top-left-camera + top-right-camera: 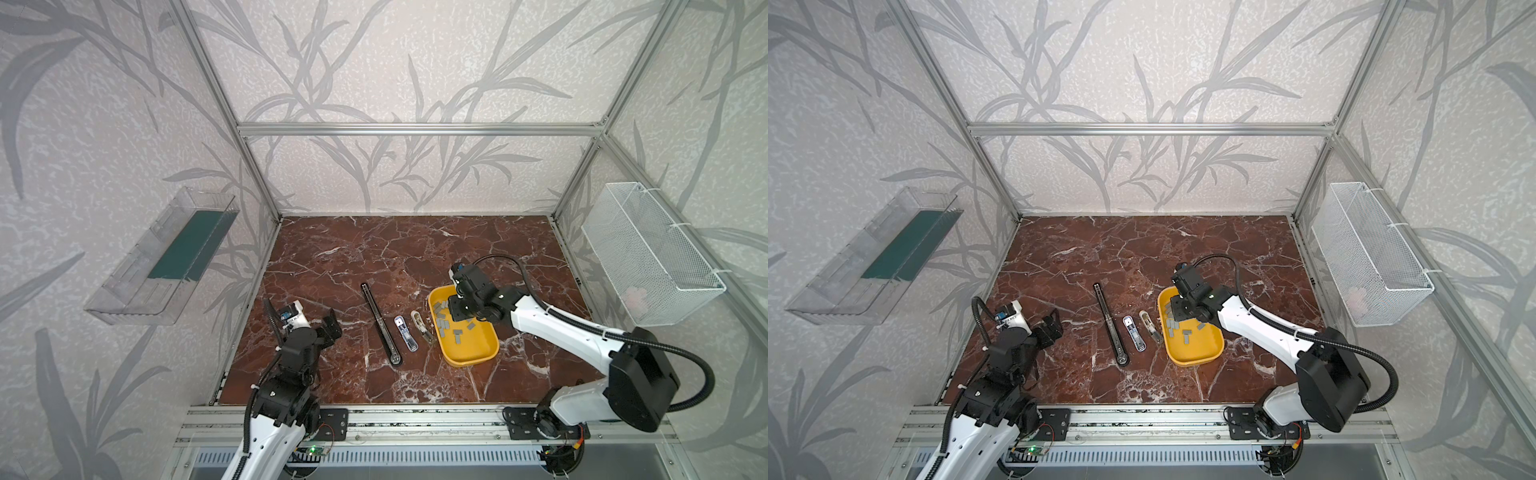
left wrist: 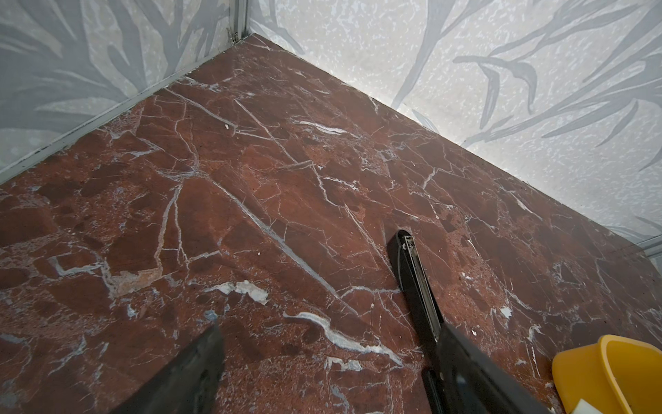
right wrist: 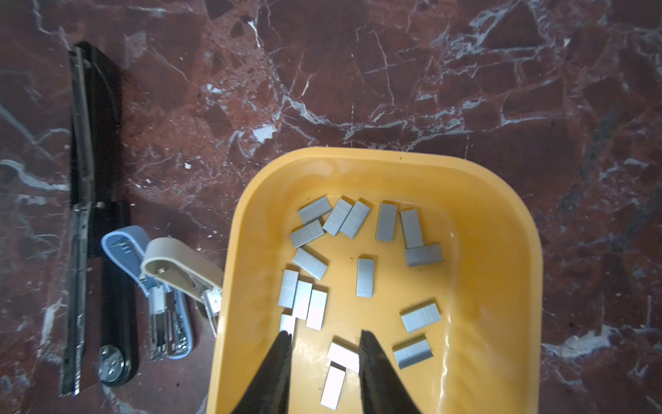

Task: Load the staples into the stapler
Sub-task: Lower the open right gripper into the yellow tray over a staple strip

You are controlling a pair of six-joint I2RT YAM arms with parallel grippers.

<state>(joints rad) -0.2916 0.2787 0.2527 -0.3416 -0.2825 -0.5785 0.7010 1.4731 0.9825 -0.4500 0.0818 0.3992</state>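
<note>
Several grey staples [image 3: 365, 277] lie loose in a yellow tray [image 3: 519, 251], seen in both top views [image 1: 469, 361] [image 1: 1192, 359]. My right gripper [image 3: 325, 337] is above the tray, open by a narrow gap. Two staple strips [image 3: 343, 356] lie flat on the tray's floor below its fingers, and neither of them touches a finger. Left of the tray lie a beige stapler [image 1: 423, 328], a blue stapler [image 1: 405, 333] and a long black stapler [image 1: 380, 324], all opened out. My left gripper [image 1: 328, 328] hovers wide open and empty at the table's left, beside the black stapler [image 2: 415, 279].
A clear plastic bin [image 1: 162, 257] hangs on the left wall and a white mesh basket [image 1: 648, 253] on the right wall. Aluminium frame posts stand at the table's corners. The beige stapler [image 3: 179, 265] sits close against the tray's side.
</note>
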